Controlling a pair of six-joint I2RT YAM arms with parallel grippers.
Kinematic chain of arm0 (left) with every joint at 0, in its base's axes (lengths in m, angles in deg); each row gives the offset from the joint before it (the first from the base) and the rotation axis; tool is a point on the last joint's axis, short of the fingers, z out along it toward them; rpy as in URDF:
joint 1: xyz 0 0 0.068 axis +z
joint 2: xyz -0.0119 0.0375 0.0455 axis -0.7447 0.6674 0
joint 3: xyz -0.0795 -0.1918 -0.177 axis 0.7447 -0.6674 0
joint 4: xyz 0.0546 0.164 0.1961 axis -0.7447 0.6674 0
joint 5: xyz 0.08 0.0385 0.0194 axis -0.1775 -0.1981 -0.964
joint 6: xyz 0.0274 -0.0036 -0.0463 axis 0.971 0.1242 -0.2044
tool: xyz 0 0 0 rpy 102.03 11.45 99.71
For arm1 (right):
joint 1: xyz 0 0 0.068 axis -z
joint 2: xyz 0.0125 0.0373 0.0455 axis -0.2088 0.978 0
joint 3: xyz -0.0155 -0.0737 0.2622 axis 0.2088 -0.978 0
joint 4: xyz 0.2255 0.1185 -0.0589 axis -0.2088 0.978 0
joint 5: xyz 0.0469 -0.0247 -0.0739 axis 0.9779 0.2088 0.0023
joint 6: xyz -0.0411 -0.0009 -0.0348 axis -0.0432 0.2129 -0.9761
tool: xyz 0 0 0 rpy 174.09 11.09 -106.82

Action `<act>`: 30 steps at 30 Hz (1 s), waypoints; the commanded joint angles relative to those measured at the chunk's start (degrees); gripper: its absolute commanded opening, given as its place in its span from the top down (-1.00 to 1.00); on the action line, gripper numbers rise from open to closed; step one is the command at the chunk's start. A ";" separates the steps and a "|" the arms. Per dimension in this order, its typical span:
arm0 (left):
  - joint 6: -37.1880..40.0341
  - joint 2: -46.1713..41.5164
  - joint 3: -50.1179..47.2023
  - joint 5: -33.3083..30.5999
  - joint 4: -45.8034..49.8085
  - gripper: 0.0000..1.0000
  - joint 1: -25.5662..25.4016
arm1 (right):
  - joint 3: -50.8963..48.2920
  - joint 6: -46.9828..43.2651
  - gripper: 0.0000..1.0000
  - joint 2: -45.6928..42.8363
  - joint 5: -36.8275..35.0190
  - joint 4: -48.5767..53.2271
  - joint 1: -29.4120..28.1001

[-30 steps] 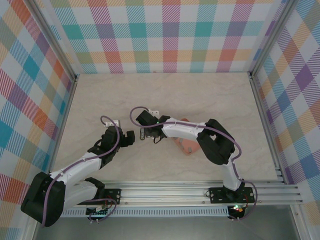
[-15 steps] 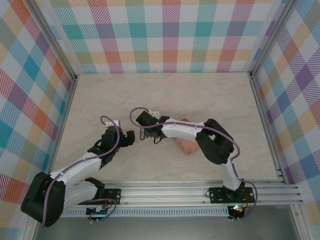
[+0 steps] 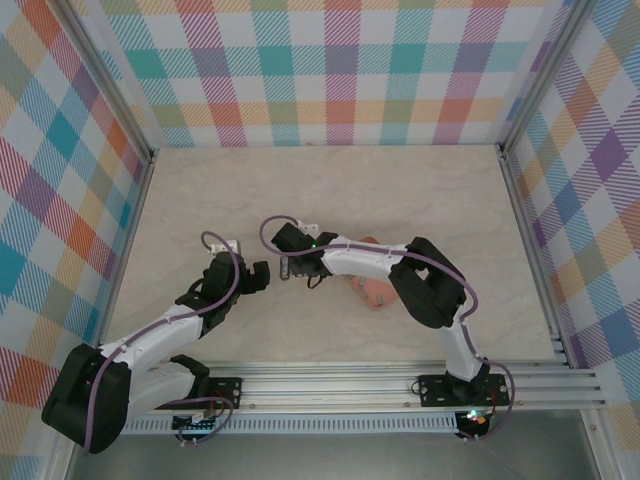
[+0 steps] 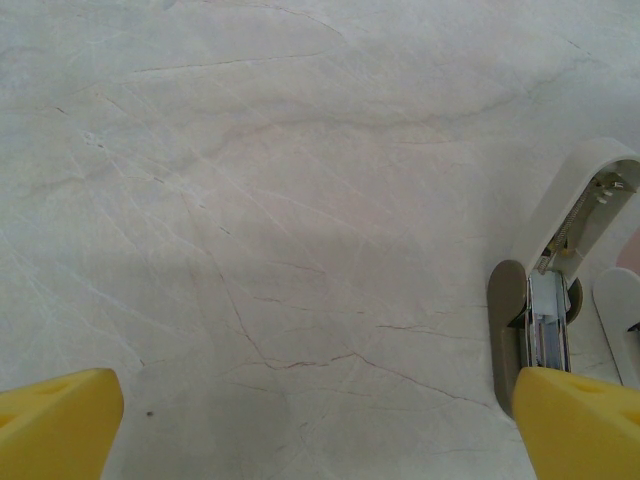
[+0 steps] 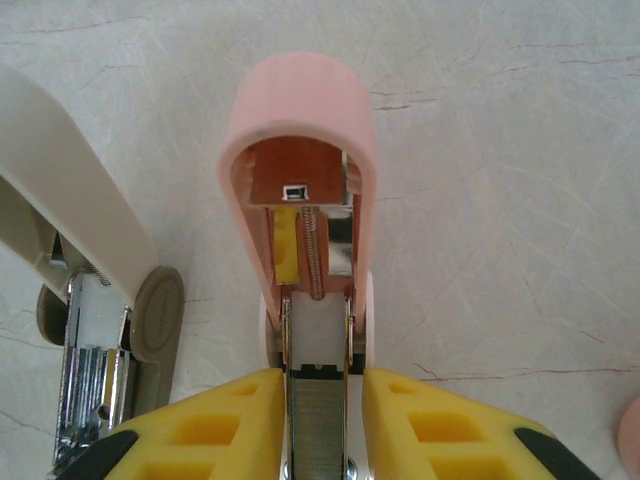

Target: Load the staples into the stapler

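1. The left gripper [image 3: 258, 274] sits left of the table's middle, over bare table [image 3: 330, 190]. In the left wrist view its yellow fingers [image 4: 55, 425] stand at the two bottom corners, wide apart, with nothing between them.
2. Just right of the left gripper [image 4: 318, 420] lies a beige stapler [image 4: 575, 215]. Its top cover is swung up and back, so the metal channel and a thin spring show. The channel's near end runs behind the left gripper's right-hand finger. I cannot tell whether the finger touches it.
3. In the right wrist view the beige stapler [image 5: 60, 180] lies at the left edge, beside the pink one and apart from it. Its cover tilts away and bright metal shows in its channel.
4. The right gripper [image 3: 290, 268] reaches across from the right side to the middle of the table, facing the left gripper at close range.
5. In the right wrist view the right gripper [image 5: 320, 385] is part open over the pink stapler [image 5: 300, 100]. One yellow finger [image 5: 215, 425] stands at each side of the stapler's metal channel.
6. The pink stapler is open, with its rounded cover hinged up and away from the camera. The brown inside of the cover and a coiled spring show.
7. The staples [image 5: 318, 430] appear as a grey ribbed strip in that channel, between the two fingers. A paler stretch of channel lies beyond them, towards the hinge.
8. Further right, a pink piece [image 3: 375, 292] lies on the table, partly under the right forearm. Its outline is too hidden to make out.
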 commanded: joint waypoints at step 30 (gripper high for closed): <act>5.59 -1.68 4.83 12.36 0.03 -0.99 0.44 | -3.59 -46.34 0.36 -14.90 18.52 26.62 19.57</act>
